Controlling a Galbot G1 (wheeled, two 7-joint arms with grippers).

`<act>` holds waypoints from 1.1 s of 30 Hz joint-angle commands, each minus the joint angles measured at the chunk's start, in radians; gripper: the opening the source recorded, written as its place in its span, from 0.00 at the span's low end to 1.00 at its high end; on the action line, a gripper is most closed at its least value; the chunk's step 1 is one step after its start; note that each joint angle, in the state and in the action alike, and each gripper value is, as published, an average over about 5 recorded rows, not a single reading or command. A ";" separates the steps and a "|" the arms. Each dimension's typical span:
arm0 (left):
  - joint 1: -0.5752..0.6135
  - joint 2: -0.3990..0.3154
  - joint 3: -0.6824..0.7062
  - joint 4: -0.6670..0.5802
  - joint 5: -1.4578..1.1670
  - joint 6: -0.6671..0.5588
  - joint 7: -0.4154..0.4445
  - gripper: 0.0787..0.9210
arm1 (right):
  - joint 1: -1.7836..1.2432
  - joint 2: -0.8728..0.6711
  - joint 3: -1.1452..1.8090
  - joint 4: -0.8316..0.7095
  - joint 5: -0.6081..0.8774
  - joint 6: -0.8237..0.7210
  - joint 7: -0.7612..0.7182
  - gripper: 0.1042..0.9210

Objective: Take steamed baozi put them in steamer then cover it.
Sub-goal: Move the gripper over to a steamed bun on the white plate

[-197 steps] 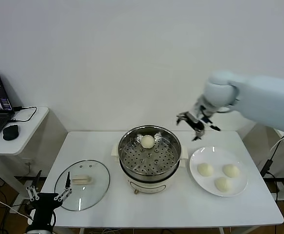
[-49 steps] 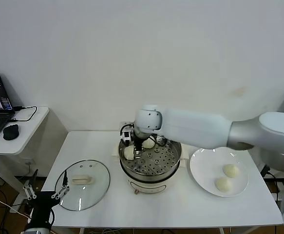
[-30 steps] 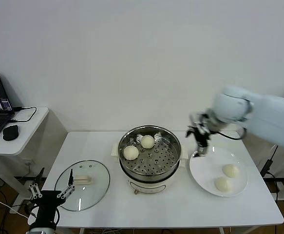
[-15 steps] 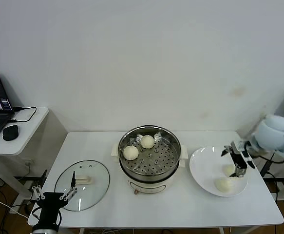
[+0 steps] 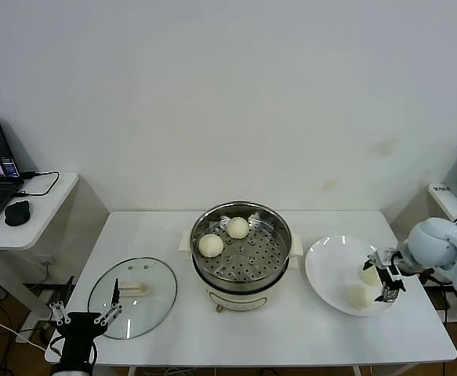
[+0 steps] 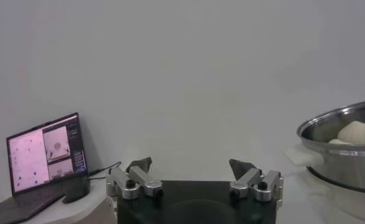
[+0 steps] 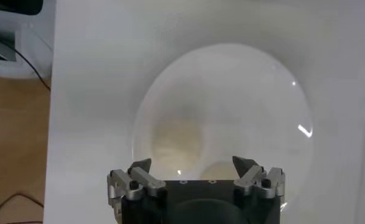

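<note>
Where right gripper (image 5: 386, 276) hovers, plate (image 5: 330, 270) buns (image 7: 177, 141) blur.

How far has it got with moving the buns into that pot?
About halfway. Two buns already sit in the steamer. The right gripper hangs open over the plate, above the two buns left to move. The glass lid lies on the table, near the idle, open left gripper; covering comes last.
</note>
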 commanded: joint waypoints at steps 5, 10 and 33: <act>0.001 0.000 0.000 0.001 0.001 0.001 0.001 0.88 | -0.109 0.053 0.086 -0.078 -0.033 0.006 0.012 0.88; 0.001 0.001 0.000 0.002 0.001 0.001 0.001 0.88 | -0.124 0.063 0.089 -0.081 -0.035 0.000 0.011 0.87; 0.002 -0.004 0.000 0.001 0.002 -0.002 -0.001 0.88 | -0.108 0.089 0.086 -0.090 -0.041 -0.011 0.005 0.64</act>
